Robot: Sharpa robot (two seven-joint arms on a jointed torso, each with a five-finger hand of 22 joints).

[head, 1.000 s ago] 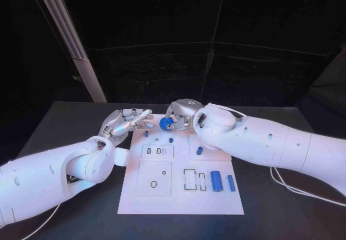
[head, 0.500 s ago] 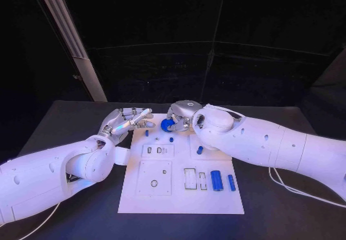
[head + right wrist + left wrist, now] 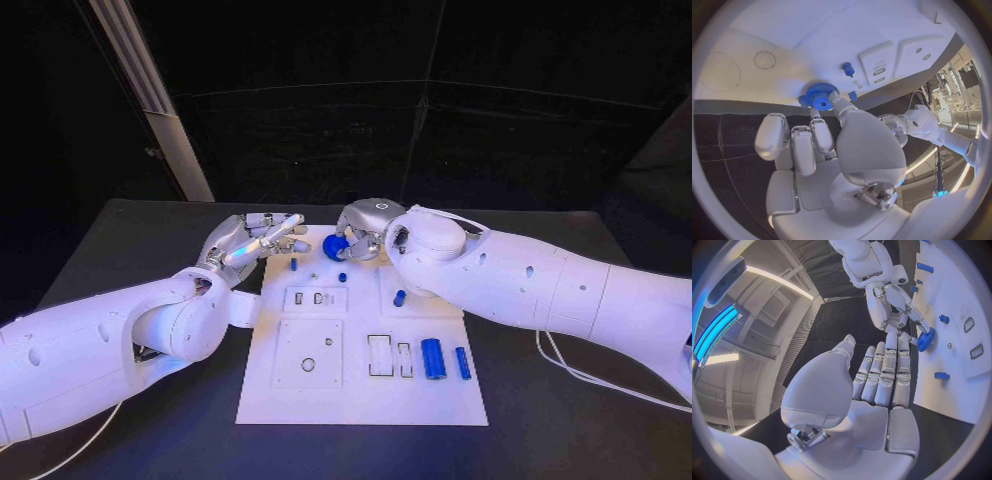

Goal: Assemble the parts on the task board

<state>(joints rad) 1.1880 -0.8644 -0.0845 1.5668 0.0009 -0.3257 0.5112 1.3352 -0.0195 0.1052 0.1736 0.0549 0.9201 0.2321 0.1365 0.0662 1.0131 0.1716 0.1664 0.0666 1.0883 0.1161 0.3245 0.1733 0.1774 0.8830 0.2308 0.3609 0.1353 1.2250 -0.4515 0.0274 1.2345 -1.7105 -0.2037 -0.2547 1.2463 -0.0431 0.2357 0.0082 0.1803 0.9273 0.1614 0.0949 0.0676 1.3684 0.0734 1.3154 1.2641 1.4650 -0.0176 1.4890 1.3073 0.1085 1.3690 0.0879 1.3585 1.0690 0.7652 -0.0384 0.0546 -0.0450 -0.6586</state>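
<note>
One blue gear [image 3: 335, 246] (several cylinders [image 3: 433, 358])

The far end of the task board [image 3: 361, 400] is crowded: the left robot hand [image 3: 253, 243] and right robot hand [image 3: 364, 232] sit close together there, with the blue gear [image 3: 335, 246] and two small blue pegs [image 3: 343, 279] between and just beside them. Behind both robot hands, toward the robot, the board's near half is open save for blue cylinders [image 3: 433, 359] under the right forearm.

Black curtain [image 3: 433, 130] behind black table [image 3: 159, 240]; pale slanted post [image 3: 152, 110].
</note>
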